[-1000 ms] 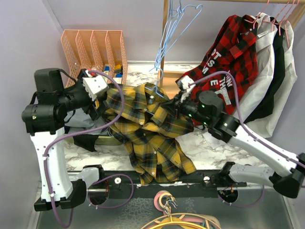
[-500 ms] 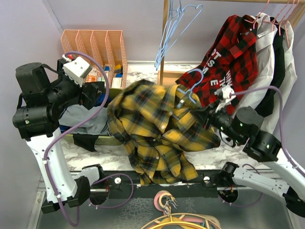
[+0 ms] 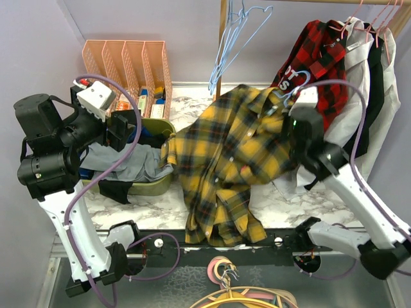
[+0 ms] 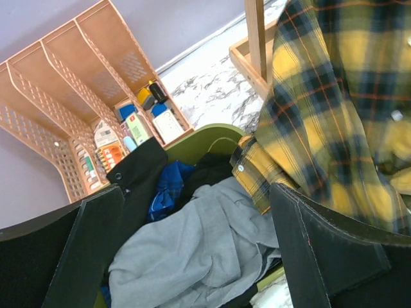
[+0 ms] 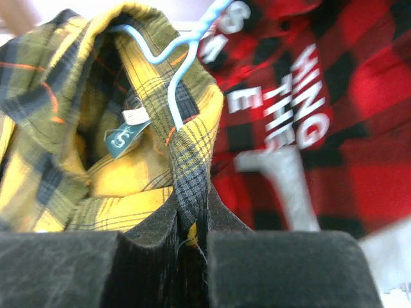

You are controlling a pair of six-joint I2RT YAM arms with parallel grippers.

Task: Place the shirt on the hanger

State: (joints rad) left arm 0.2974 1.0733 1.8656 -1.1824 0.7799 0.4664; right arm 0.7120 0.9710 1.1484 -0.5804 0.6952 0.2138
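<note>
- The shirt (image 3: 231, 154) is held up by its collar, which is pinched in the closed right gripper (image 5: 191, 221).
- The hanger (image 5: 174, 83) is seen rising from inside that collar.
- The left gripper (image 4: 196, 192) is spread wide open above a grey cloth (image 4: 192, 250).

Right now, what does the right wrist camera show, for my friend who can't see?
The right gripper is shut on an edge of the mustard-yellow and dark plaid flannel shirt, near its collar. A thin light-blue wire hanger pokes up out of the collar; a red-and-black plaid shirt with white lettering fills the right side.
</note>
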